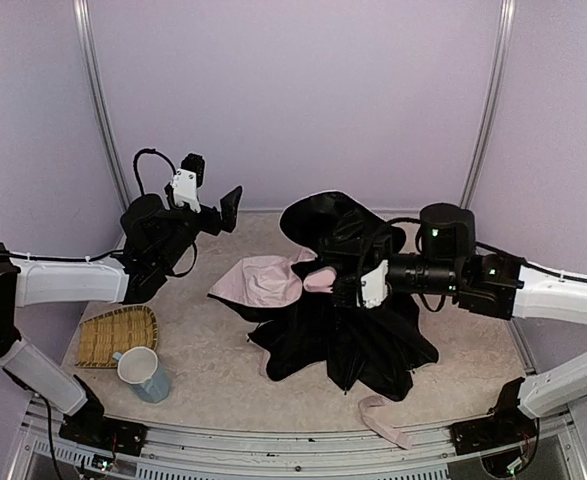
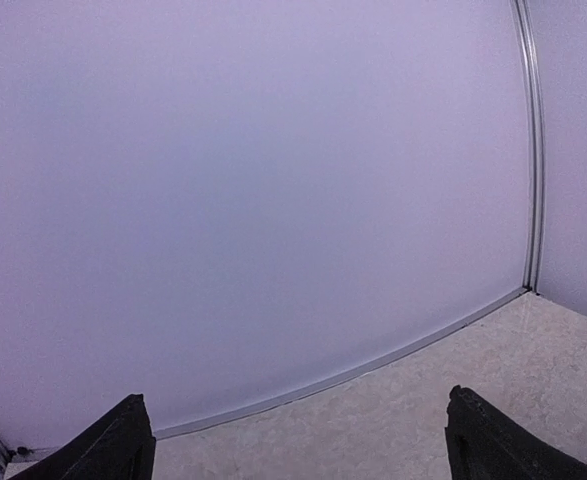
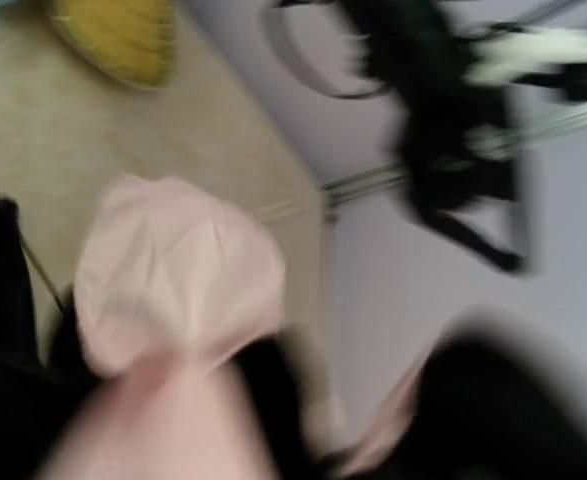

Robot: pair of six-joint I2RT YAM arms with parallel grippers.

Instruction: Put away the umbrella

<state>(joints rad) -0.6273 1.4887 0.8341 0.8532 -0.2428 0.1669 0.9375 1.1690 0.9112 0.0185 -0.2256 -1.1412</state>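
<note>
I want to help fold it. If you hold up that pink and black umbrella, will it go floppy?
Probably floppy: the umbrella is up at the right gripper, its black cloth hanging in loose folds above the table. The pink flap would likely droop too. A push may just bunch the cloth rather than slide it.

Near the table's (image 1: 213, 350) front-left corner: flat woven yellow straw tray (image 1: 118, 335), pale blue ceramic mug (image 1: 143, 373) upright just beside its near edge.
</note>
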